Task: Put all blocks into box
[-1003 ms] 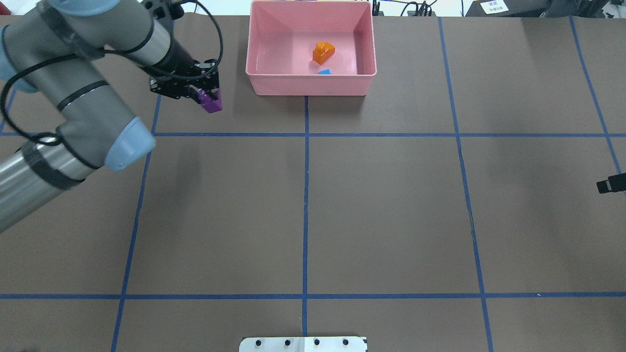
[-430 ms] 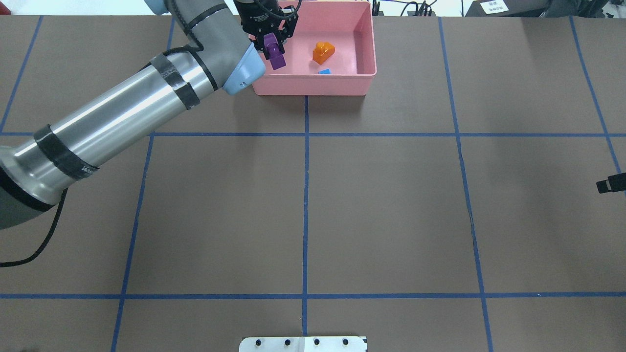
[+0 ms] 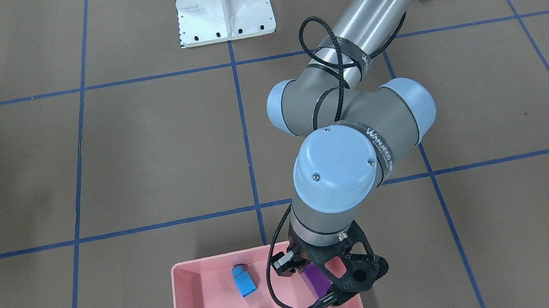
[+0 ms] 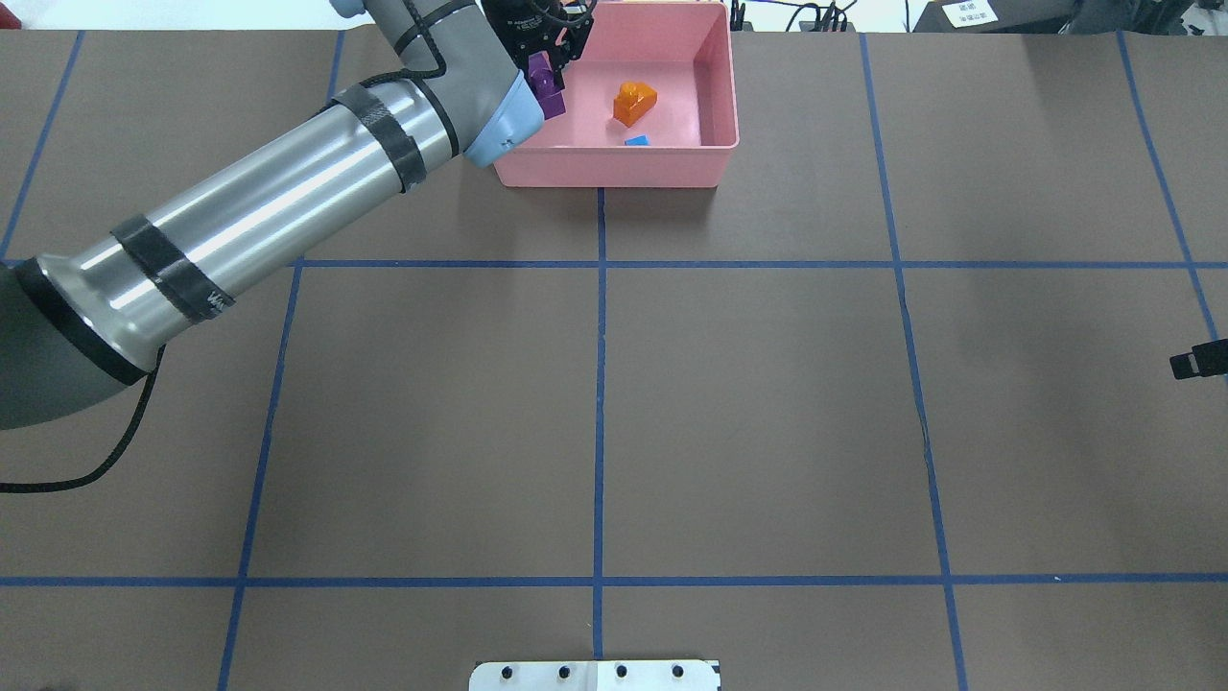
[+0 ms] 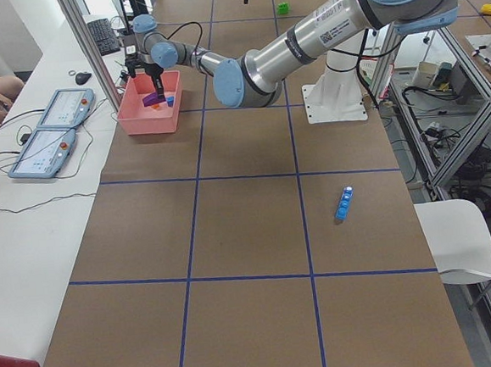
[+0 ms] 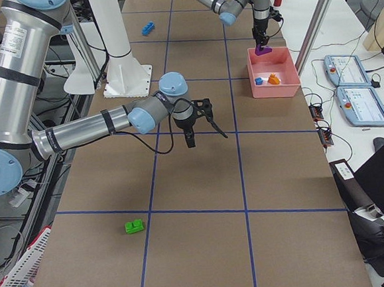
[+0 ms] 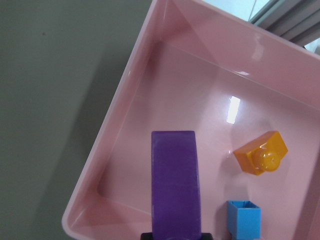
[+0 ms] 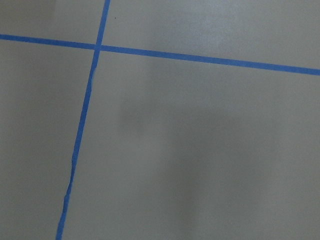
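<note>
the left gripper (image 4: 547, 59) now sits farther over the box (image 4: 614, 171), pinching the purple block (image 7: 174, 182) by one end; it looks light, stiff, slick.

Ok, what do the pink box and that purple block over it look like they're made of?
The box looks like moulded plastic with a glossy finish: a bright light reflection sits on its floor, and its corners are rounded. The purple block is likely hard plastic too, opaque and smooth, with a duller sheen and crisp edges. Looks alone cannot confirm either.
</note>
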`<state>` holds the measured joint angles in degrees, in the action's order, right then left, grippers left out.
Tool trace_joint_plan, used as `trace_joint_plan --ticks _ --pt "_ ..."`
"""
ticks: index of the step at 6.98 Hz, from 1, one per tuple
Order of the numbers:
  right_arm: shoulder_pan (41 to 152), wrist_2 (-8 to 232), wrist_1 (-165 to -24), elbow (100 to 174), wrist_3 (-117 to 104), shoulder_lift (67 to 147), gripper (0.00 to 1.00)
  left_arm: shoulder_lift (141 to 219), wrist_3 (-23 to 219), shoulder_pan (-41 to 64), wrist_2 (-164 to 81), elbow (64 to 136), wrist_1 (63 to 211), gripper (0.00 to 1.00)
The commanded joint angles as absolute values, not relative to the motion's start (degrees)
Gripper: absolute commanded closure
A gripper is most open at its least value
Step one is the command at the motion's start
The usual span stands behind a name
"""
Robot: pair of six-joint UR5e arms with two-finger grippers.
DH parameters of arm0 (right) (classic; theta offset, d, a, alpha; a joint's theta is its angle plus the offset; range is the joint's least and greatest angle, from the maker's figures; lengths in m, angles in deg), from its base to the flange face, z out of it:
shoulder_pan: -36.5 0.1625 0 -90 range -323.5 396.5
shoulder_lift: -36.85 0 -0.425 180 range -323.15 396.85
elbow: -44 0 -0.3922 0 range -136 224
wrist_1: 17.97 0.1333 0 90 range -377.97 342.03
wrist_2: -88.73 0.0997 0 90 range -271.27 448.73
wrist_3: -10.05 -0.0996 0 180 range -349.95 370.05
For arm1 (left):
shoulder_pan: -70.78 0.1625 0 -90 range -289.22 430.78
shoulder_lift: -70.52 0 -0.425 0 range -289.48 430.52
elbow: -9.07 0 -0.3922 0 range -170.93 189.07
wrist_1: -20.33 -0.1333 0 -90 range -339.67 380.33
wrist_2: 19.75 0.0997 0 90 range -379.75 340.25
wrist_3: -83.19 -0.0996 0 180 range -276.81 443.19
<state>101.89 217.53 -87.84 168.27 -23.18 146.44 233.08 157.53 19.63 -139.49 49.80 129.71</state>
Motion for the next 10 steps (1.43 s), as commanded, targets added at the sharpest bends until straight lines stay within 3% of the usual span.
trace_joint_plan --ticks 1,2,3,6,8,10 --pt "101.9 217.5 -87.8 168.3 -23.2 146.4 0.00 233.6 155.0 19.6 -139.8 49.1 130.5 0.00" --pt "101.9 217.5 -87.8 168.2 -23.2 146.5 0.00 233.4 154.7 19.8 -140.6 51.7 130.5 0.00" --pt "102.0 217.5 -87.8 168.2 -23.2 147.1 0.00 229.9 153.9 19.5 -145.0 58.6 129.7 0.00" --pt "102.1 216.7 -83.7 168.1 -22.8 153.5 0.00 207.3 147.2 17.5 -148.7 85.4 129.3 0.00" --pt "102.5 216.7 -74.5 165.7 -19.2 160.7 0.00 190.4 131.1 15.9 -148.6 102.2 120.2 0.00" --pt "103.0 216.7 -62.7 159.3 -18.0 166.3 0.00 179.6 116.4 13.4 -148.5 110.3 115.1 0.00"
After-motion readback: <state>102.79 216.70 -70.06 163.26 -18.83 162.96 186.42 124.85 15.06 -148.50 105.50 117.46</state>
